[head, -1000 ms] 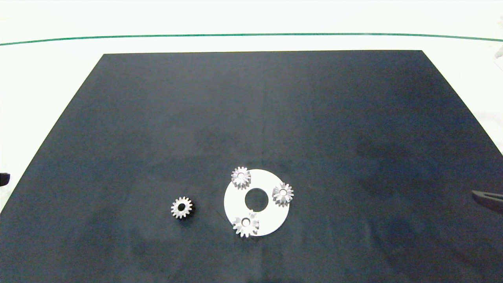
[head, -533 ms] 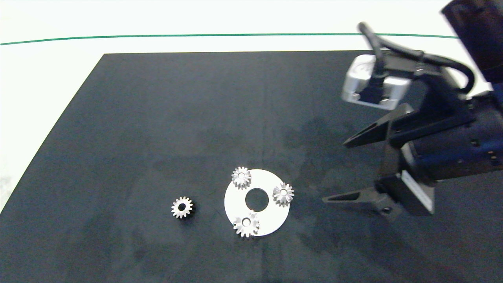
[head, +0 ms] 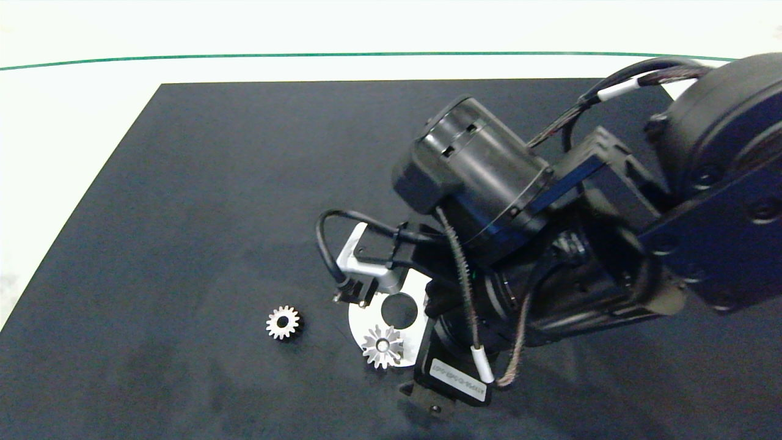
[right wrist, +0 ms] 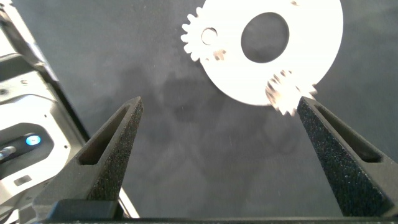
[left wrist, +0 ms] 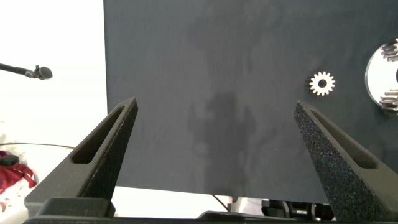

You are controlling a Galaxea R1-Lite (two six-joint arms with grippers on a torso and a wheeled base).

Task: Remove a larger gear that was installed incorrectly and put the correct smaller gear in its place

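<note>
The larger gear (head: 382,346), star-like with long teeth, sits on the near rim of a white round plate (head: 365,313). A loose smaller gear (head: 283,322) (left wrist: 322,83) lies on the black mat to the plate's left. My right arm (head: 489,183) hangs over the plate and hides its far and right rim. In the right wrist view the right gripper (right wrist: 219,104) is open and empty above the plate (right wrist: 311,56), where two gears (right wrist: 202,37) (right wrist: 286,92) show; I cannot tell which is larger. The left gripper (left wrist: 214,106) is open and empty at the mat's left edge.
The black mat (head: 183,183) covers most of the white table (head: 73,85). A green line (head: 244,55) runs across the table beyond the mat. A cable loop (head: 327,244) from the wrist camera hangs just above the plate's far left side.
The right arm swung in from the right edge and now stands over the plate with its gripper turned downward, covering two of the mounted gears. No gear has moved.
</note>
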